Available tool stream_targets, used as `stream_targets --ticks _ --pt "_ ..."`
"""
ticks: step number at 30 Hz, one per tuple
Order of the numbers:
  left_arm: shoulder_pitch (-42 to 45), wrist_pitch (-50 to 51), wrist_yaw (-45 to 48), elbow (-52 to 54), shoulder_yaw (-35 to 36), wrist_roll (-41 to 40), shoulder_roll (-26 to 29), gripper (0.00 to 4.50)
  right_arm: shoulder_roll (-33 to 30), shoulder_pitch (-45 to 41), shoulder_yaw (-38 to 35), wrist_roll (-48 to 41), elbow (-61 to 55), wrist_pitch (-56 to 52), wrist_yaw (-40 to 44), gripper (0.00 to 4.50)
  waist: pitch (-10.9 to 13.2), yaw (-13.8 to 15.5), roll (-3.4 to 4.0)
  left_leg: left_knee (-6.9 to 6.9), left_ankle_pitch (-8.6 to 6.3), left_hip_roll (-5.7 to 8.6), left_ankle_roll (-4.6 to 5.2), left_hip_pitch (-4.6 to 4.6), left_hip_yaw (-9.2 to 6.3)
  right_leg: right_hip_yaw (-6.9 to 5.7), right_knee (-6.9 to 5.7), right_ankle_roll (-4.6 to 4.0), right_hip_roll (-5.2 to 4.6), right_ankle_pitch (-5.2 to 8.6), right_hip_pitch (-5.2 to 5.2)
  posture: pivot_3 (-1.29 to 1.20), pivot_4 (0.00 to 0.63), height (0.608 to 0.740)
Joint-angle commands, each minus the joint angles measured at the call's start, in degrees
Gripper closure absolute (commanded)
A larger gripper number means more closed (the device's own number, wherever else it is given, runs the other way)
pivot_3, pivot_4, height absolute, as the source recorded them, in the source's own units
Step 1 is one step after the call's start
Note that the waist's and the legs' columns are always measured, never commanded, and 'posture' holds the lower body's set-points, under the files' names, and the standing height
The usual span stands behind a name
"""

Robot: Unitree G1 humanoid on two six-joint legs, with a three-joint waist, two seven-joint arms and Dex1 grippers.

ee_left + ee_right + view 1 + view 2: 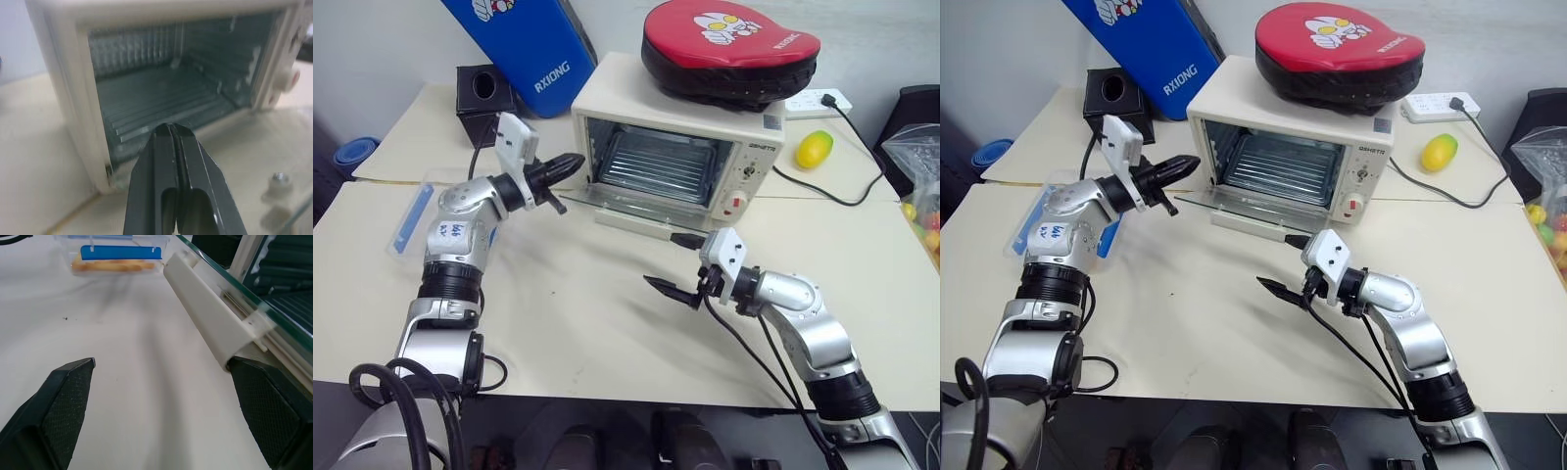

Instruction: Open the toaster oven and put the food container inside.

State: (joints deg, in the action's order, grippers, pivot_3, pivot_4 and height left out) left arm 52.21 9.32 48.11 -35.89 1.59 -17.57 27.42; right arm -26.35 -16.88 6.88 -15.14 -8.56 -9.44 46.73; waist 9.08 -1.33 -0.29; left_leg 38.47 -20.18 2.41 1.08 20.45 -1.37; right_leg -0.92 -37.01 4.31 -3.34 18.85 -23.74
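At the far left of the table [607, 333] lies the food container [1112, 238], a clear flat box with blue clips, partly hidden behind the left arm in the head views; the right wrist view shows it resting flat with the yellow food strips inside. Next to the right comes the left tool [1175, 168], its two black fingers pressed together with nothing between them, pointing level at the left corner of the open oven mouth. The toaster oven [656, 108] stands behind, with a red pad [729, 44] on its roof; its glass door is only partly dropped down, and the wire rack inside is bare. Further right and nearer to the robot, the right tool [677, 288] hangs with its fingers spread wide and empty, just in front of the door handle. The container looks light and stiff, but its smooth plastic walls may slip and its lid may flex, so I think the best hold is across the two long sides, near the middle, keeping it level.
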Motion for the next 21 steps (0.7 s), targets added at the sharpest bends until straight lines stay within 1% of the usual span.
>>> stream_targets --ticks 1,3,5,9,11,13,17,19,20,21 --pt "-1.05 -1.82 3.16 1.20 -1.71 2.24 0.25 4.49 -1.02 4.60 -3.20 -0.85 -2.21 3.13 -0.11 0.00 0.00 0.14 0.00 0.04 0.00 0.00 0.00 0.01 -0.02 -0.01 0.00 0.00 0.00 0.00 0.01 0.00 0.150 0.740" --pt "-2.74 -2.79 3.43 1.43 -2.90 3.98 0.02 4.49 -2.22 9.37 -5.24 -2.22 -3.58 3.25 0.72 0.00 0.00 0.83 0.00 0.06 0.00 0.00 0.00 0.02 -0.03 -0.02 0.00 0.00 -0.01 0.00 0.02 0.00 0.150 0.740" --pt "-4.45 -1.57 2.19 2.51 -2.96 4.27 -0.98 4.49 -3.37 14.08 -7.68 -3.79 -5.03 3.67 1.59 0.00 0.00 1.27 0.00 0.08 -0.01 0.01 0.01 0.02 -0.04 -0.02 0.01 0.00 -0.01 0.00 0.04 0.00 0.150 0.740" --pt "-8.13 -0.80 -2.35 5.53 -2.39 5.70 -2.85 4.49 -4.91 19.26 -11.50 -6.11 -7.16 4.83 2.47 0.00 0.02 1.53 -0.03 0.35 -0.03 0.01 0.05 0.08 -0.06 -0.01 -0.04 0.04 -0.02 -0.02 0.07 0.00 0.150 0.740" --pt "-10.61 -1.12 -3.88 7.60 -2.26 6.25 -3.34 4.49 -5.07 20.14 -13.32 -7.08 -7.82 5.93 2.48 0.00 0.03 1.32 -0.05 0.44 -0.04 0.00 0.05 0.08 -0.08 -0.01 -0.10 0.05 -0.02 -0.03 0.08 0.00 0.150 0.740" --pt "-13.39 -1.03 -4.75 10.59 -0.79 4.60 -4.50 4.49 -4.84 19.48 -15.20 -7.99 -8.02 6.97 2.02 0.00 0.03 1.23 -0.05 0.42 -0.04 -0.01 0.03 0.03 -0.08 0.01 -0.12 0.05 -0.01 -0.03 0.10 0.00 0.150 0.740" --pt "-19.12 -2.34 -3.11 16.28 1.55 1.77 -4.33 4.49 -2.29 16.80 -16.30 -9.41 -6.56 12.50 2.56 0.00 0.04 1.18 -0.06 0.40 -0.05 -0.02 0.03 0.02 -0.07 0.02 -0.11 0.05 0.00 -0.03 0.10 0.00 0.150 0.740" --pt "-25.27 -2.26 -1.39 24.06 5.42 -3.63 -4.20 4.11 -1.69 14.68 -15.23 -15.44 -6.61 8.32 5.79 0.00 0.04 0.91 -0.04 0.39 -0.05 -0.03 0.02 0.00 -0.07 0.01 -0.11 0.05 0.00 -0.03 0.10 0.00 0.150 0.740" --pt "-29.27 -1.59 -0.50 29.86 8.23 -7.66 -4.01 3.94 -1.17 13.45 -14.96 -16.04 -6.36 8.92 6.35 0.00 0.05 1.01 -0.03 0.38 -0.07 -0.06 0.01 -0.01 -0.04 0.06 -0.10 0.05 0.02 -0.03 0.09 0.00 0.150 0.740" --pt "-31.97 -1.07 0.00 33.86 10.08 -10.38 -3.84 3.65 -0.80 12.64 -14.86 -16.19 -6.13 9.70 6.62 0.00 0.07 0.91 -0.04 0.37 -0.07 -0.06 0.02 -0.01 -0.06 0.03 -0.08 0.04 0.01 -0.03 0.10 0.00 0.150 0.740"
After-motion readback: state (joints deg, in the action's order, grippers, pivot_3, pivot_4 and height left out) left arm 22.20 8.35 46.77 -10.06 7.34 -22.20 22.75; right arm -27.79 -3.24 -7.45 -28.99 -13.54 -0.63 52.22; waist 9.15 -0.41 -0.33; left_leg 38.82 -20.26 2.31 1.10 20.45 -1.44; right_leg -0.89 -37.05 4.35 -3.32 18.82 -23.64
